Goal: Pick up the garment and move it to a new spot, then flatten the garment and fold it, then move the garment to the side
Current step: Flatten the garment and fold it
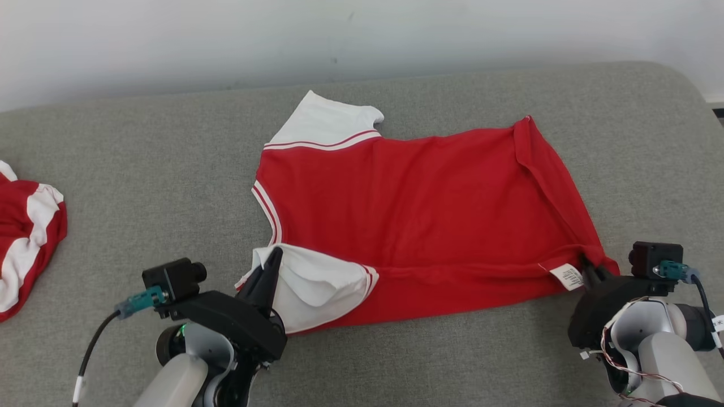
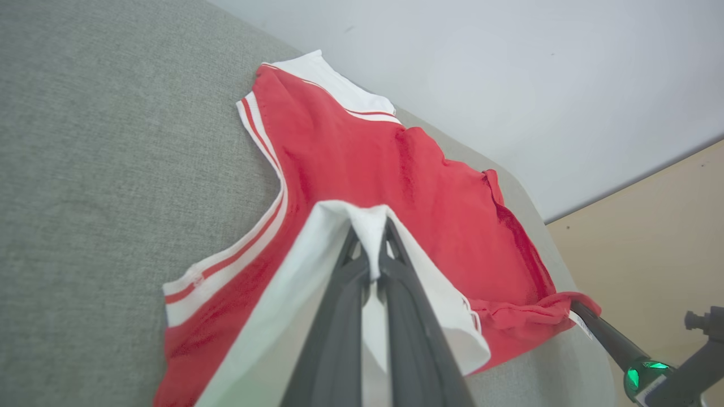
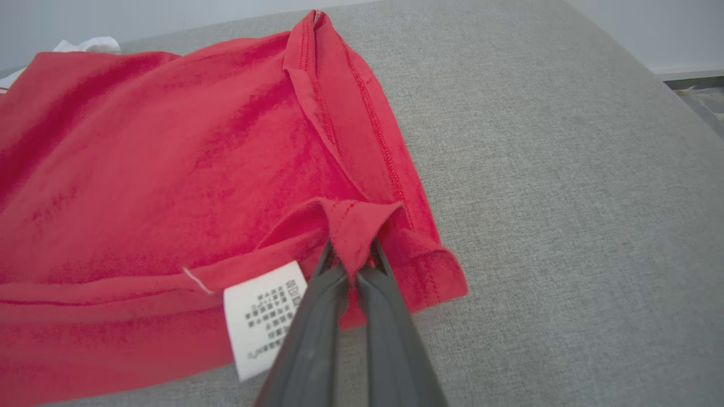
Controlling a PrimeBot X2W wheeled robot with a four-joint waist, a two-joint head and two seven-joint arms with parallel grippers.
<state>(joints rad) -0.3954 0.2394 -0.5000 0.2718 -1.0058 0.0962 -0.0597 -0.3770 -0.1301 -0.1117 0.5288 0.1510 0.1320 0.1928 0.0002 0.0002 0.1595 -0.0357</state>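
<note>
Head view: red shirt [image 1: 418,215] lies spread across the middle of the tabletop [image 1: 141,169], collar end to the robot's left, hem to its right. Left fingers [image 1: 264,280] are clamped on the near white sleeve [image 1: 322,282]. Right fingers [image 1: 592,275] are clamped on the near hem corner, just beside a white label [image 1: 567,277]. Far sleeve [image 1: 322,121] lies flat, pointing twd the wall [image 1: 226,39]. This view also has a 2nd red-and-white garment [image 1: 25,237] bunched at the tabletop's left edge, well apart from the shirt.

Left wrist view gives the sleeve pinch close up: white fabric is caught btwn the two dark fingers and tented up off the tabletop. Across the shirt it shows the right fingers at the hem corner w/ a green light [image 2: 639,376] on that arm. Beige floor [image 2: 650,237] lies beyond the tabletop's edge.

Right wrist view gives the hem pinch: a small fold of red fabric is squeezed btwn the fingertips and raised a little. The hem strip is turned over, stitching visible. The label lies just left of the fingers, w/ small dark print.

Tabletop is covered in grey woven fabric, w/ a rounded far-right corner. Wall is plain white, directly behind it.
</note>
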